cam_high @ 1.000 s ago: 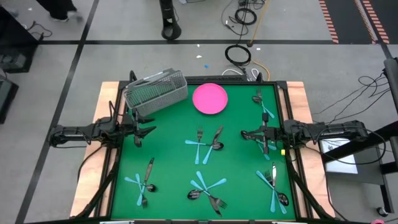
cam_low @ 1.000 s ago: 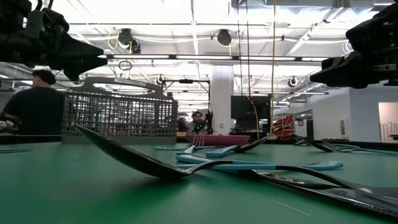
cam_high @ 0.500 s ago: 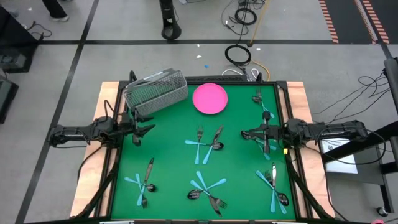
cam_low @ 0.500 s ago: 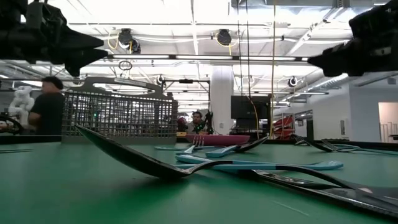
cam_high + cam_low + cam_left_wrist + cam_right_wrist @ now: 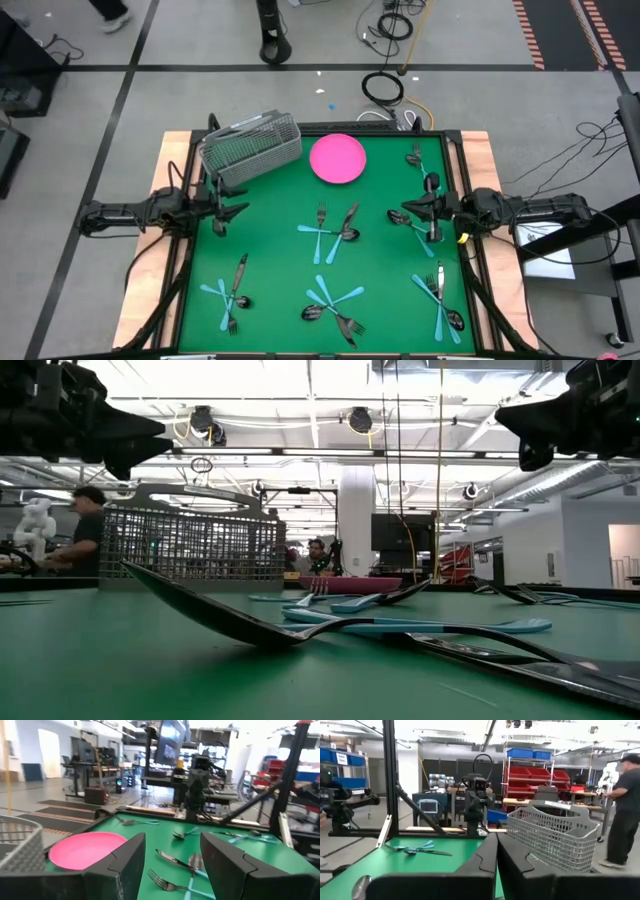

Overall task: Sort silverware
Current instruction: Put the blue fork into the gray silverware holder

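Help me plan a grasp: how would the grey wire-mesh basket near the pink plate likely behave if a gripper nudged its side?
The wire-mesh basket looks light for its bulk, being open mesh, so it would probably slide on the green table rather than resist. It seems stiff. It sits broad and low beside the pink plate, so tipping seems unlikely.

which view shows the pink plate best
The high view: the pink plate shows whole and round beside the wire basket. Left wrist view shows it partly behind a finger; low view only a thin edge; right wrist view not at all.
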